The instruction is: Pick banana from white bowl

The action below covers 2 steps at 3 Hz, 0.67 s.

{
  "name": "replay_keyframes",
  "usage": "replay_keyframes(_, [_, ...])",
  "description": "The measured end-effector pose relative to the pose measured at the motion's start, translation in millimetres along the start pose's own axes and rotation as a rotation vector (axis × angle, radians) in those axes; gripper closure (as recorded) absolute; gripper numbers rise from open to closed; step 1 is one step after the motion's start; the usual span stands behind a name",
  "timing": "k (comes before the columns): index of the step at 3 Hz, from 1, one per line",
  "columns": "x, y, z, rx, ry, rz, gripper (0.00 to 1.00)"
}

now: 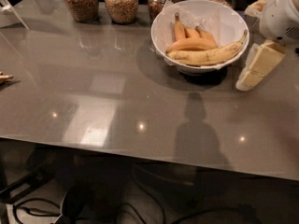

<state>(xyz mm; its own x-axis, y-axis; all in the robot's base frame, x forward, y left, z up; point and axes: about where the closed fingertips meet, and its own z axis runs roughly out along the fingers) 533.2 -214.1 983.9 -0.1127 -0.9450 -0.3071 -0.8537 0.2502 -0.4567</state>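
Note:
The white bowl (160,28) stands at the back right of the grey table, lined with crinkled white paper. The banana (210,56), long, pale yellow with brown speckles, lies across the bowl's front, its dark stem tip at the right rim. Shorter orange-yellow bananas (189,40) lie behind it. My gripper (246,80), cream-coloured under a white arm housing (280,13), hangs just right of the bowl, well above the table top and apart from the banana.
Glass jars of brown grains (81,1) (121,3) stand along the back edge, left of the bowl. A small object (4,77) lies at the left edge. The table's front edge (140,148) runs across the bottom, with cables on the floor below.

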Motion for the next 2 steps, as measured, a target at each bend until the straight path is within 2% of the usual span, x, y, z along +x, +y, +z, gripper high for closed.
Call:
replay_keyframes(1, [-11.4, -61.3, 28.9, 0.068, -0.097, 0.012, 0.0])
replay_keyframes(2, [-11.5, -61.1, 29.0, 0.067, -0.097, 0.012, 0.0])
